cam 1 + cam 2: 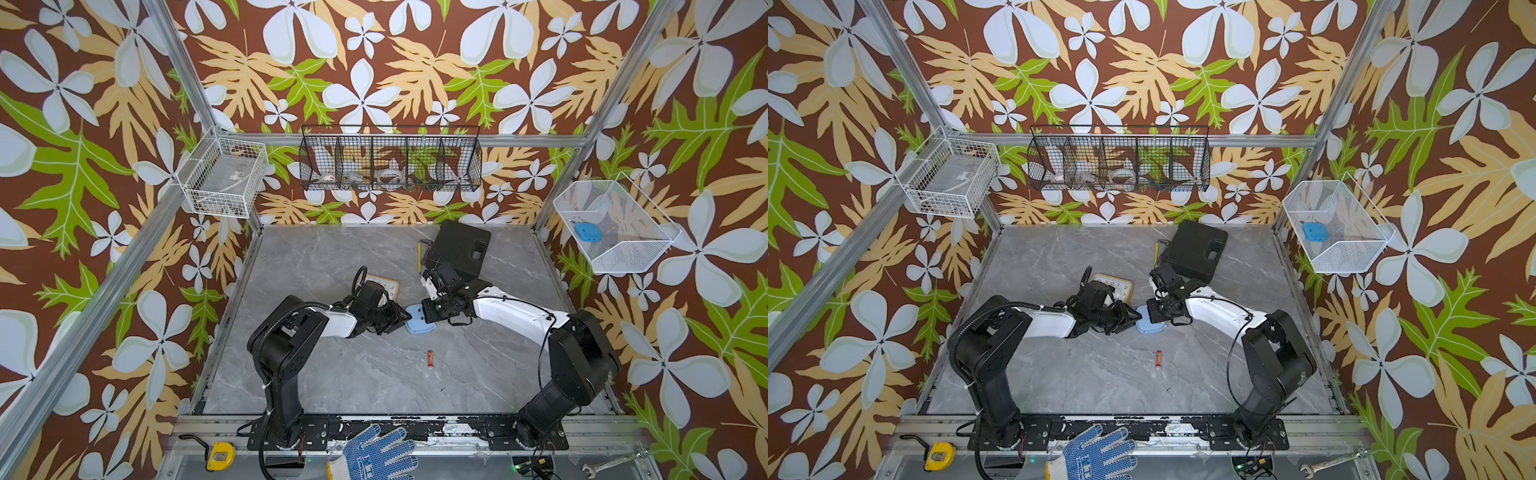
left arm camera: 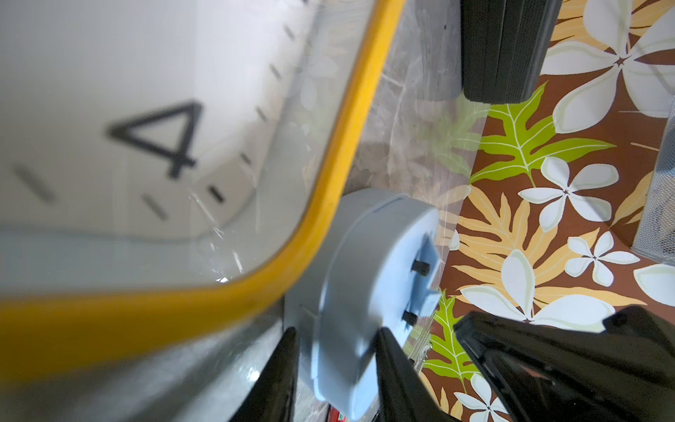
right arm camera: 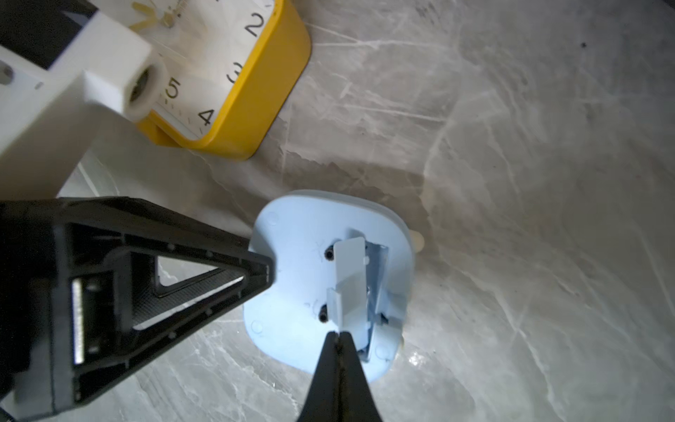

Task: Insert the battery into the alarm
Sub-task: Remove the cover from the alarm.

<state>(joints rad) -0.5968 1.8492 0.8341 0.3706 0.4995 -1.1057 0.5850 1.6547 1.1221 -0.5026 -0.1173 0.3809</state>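
So, the alarm (image 1: 419, 325) lies face down on the table (image 1: 332, 374), its battery cover (image 3: 350, 277) tilted up. The left gripper (image 2: 336, 334) is clamped on its rim. The right gripper (image 3: 338, 334) has its tips pressed together at the cover's end. The battery (image 1: 430, 358) lies loose nearby, apart from it.

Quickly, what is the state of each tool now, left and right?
Left tool: closed on the blue alarm.
Right tool: closed, tips at the battery cover, holding nothing visible.

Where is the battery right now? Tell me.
In both top views the battery lies loose on the grey table, touched by nothing, a little nearer the table's front edge than the alarm and slightly to its right.
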